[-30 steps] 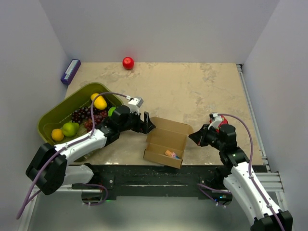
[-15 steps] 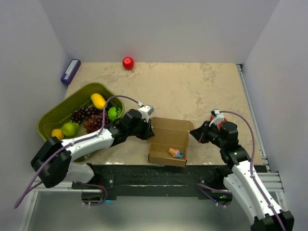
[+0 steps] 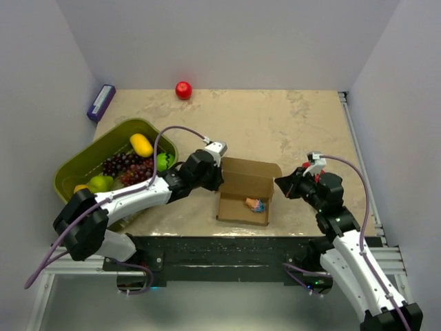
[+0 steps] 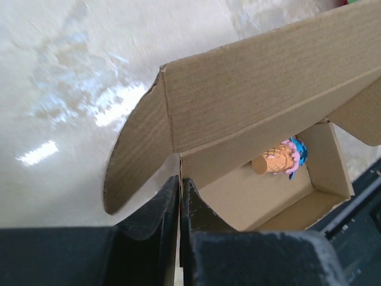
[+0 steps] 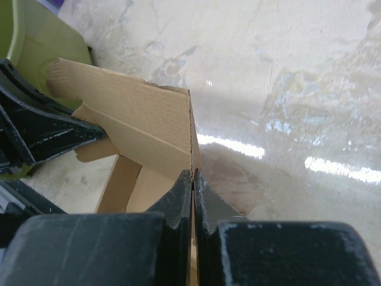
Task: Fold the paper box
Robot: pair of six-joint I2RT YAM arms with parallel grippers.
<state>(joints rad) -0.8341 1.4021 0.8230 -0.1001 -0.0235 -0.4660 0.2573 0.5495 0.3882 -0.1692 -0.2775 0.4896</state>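
From above, the box (image 3: 247, 181) lay open on the table (image 3: 275, 124) near its front edge, between the 2 arms, with a small toy (image 3: 255, 204) inside. The left gripper (image 3: 219, 181) was at its left side, the right gripper (image 3: 278, 183) at its right corner. A green basket (image 3: 69, 169) stood further left.

In the left wrist view, the left gripper (image 4: 180, 182) was clamped on the thin wall of the box (image 4: 250, 95), beside a rounded flap.

In the right wrist view, the right gripper (image 5: 192, 179) pinched the box (image 5: 131, 125) at its corner edge, with only cardboard between the fingers.
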